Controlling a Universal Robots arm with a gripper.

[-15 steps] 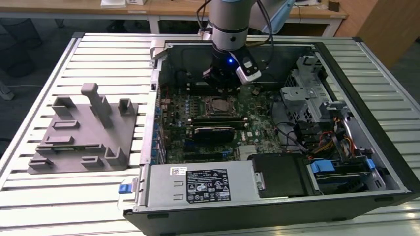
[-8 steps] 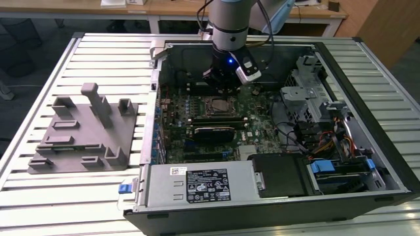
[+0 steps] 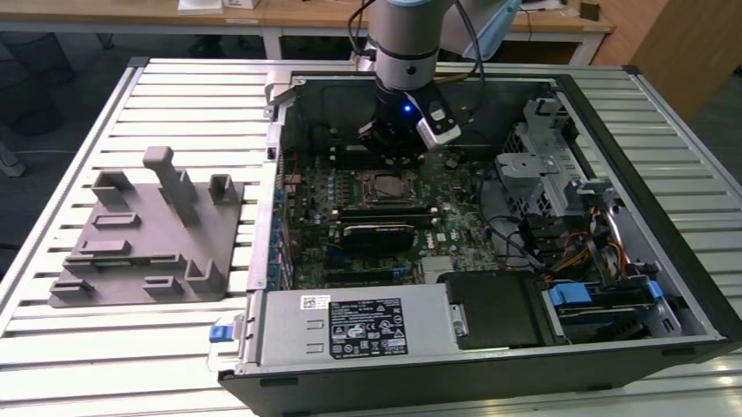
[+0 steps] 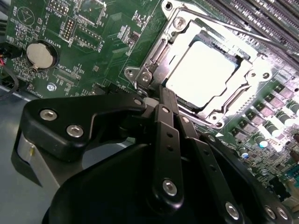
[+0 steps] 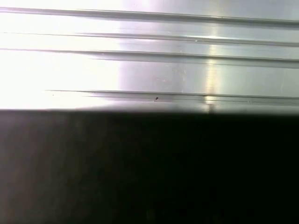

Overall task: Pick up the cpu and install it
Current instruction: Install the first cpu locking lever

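In the socket frame (image 4: 154, 56), cpu (image 4: 203, 74) seated, hand (image 4: 167, 100) closed beside it

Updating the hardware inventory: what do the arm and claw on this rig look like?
The arm is a rounded silver-grey tube with a light blue joint cap and a black cable running down beside it. Near its wrist sit a small blue light and a silver-and-black camera module. The claw is matte black, built of flat linkage bars joined with silver screws and pins, on a rounded black body with a silver band.

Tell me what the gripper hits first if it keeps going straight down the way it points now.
Most likely the edge of the socket frame beside the seated cpu; the gripper sits just off it, though depth is unclear.
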